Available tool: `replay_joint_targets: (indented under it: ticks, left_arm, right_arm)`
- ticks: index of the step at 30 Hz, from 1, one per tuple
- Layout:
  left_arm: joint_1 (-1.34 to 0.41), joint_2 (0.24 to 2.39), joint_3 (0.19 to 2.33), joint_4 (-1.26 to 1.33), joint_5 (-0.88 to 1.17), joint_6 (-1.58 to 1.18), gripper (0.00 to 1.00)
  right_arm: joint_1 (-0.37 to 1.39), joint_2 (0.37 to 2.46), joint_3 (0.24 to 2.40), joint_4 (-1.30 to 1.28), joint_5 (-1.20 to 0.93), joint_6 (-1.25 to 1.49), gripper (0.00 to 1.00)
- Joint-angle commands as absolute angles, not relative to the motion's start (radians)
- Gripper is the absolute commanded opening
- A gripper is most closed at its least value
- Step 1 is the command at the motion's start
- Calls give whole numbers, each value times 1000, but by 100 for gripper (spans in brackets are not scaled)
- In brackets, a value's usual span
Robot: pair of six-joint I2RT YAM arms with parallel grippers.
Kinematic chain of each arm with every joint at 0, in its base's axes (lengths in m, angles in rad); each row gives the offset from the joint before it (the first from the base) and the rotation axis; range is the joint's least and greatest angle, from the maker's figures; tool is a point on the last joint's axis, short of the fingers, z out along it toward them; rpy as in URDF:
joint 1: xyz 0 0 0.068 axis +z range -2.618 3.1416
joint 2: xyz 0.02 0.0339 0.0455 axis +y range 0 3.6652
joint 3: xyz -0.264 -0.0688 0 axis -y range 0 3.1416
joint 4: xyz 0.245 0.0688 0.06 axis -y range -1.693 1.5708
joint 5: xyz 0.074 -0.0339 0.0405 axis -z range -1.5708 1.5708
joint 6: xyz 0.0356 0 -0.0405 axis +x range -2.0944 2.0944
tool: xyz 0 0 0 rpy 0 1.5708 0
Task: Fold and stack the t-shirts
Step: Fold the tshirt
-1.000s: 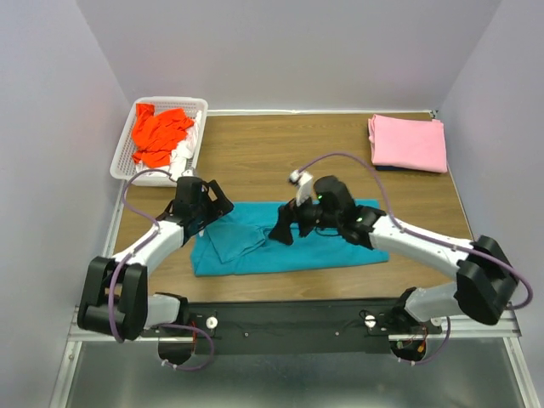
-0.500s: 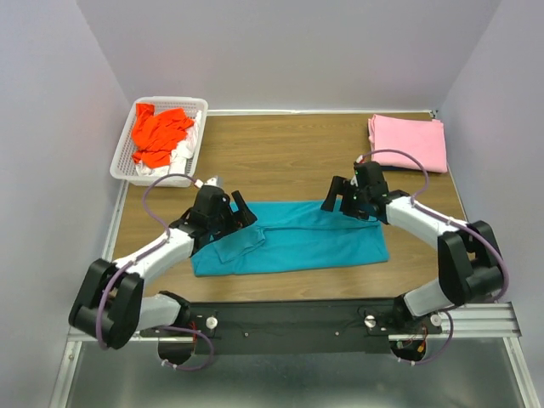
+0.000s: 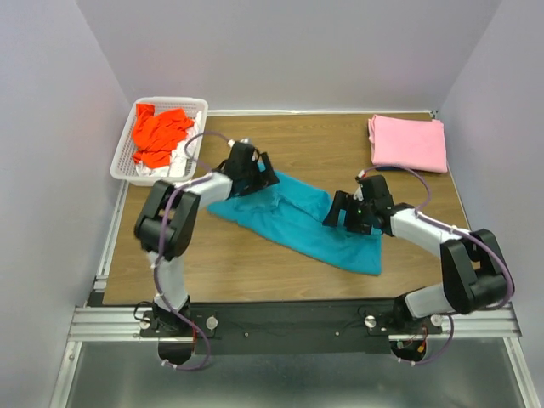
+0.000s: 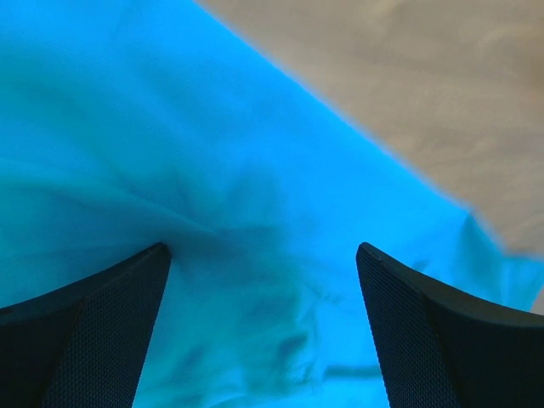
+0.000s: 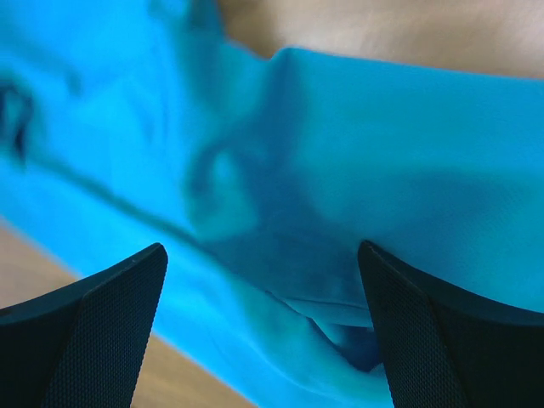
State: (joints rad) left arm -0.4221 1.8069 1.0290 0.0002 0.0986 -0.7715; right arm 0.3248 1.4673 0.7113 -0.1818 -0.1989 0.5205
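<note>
Under my left gripper (image 3: 265,172) and right gripper (image 3: 334,212), both splayed open, the soft teal cloth t-shirt (image 3: 297,225) runs diagonally, far-left to near-right.

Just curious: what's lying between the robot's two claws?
The teal t-shirt, spread diagonally between the left gripper and the right gripper; the top view shows it.

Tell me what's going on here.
Both arms are on the teal t-shirt, which lies diagonally across the middle of the table. The left gripper is at its far left end, the right gripper over its right part; both wrist views show open fingers above teal cloth. A folded pink t-shirt sits at the far right corner; the orange-red t-shirt and white t-shirt are in the basket.
</note>
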Motion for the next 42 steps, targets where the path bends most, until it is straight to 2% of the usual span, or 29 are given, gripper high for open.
replay_joint_targets:
  ticks: [1, 2, 5, 6, 10, 17, 23, 25, 27, 29, 35, 38, 42]
  left_arm:
    - [-431, 2075, 1320, -153, 132, -693, 98]
    - [-440, 2167, 1462, -181, 140, -680, 98]
    - [-454, 2272, 1633, -277, 144, -660, 98]
    - [-459, 2320, 1714, -291, 146, -655, 98]
    - [-466, 2388, 1838, -350, 152, -647, 98]
    - [-477, 2373, 1859, -308, 202, -597, 98]
    - [-479, 2254, 1959, -331, 144, -548, 98]
    - [-477, 2192, 2041, -365, 115, -534, 98]
    - [-477, 2101, 2046, -393, 63, -526, 98]
    - [-476, 2018, 1988, -377, 9, -531, 98]
    - [-465, 1602, 1486, -233, -248, -607, 98]
    - [-463, 1409, 1234, -157, -293, -650, 98]
    - [-463, 1183, 947, -92, -304, -699, 98]
  right_arm:
    - [350, 1411, 585, -282, -366, 485, 100]
    - [391, 1379, 556, -290, -403, 457, 100]
    - [503, 1344, 531, -305, -475, 420, 100]
    - [622, 1338, 535, -305, -495, 429, 100]
    - [819, 1344, 580, -317, -444, 465, 100]
    - [821, 1250, 707, -362, -356, 426, 100]
    - [813, 1262, 840, -377, -28, 485, 100]
    - [761, 1298, 893, -377, 54, 506, 100]
    - [680, 1346, 926, -376, 11, 517, 100]
    - [638, 1393, 982, -374, 6, 509, 100]
    - [607, 1636, 1162, -374, -5, 454, 100]
    - [604, 1793, 1311, -373, -5, 404, 100]
    - [604, 1988, 1544, -351, 118, 307, 100]
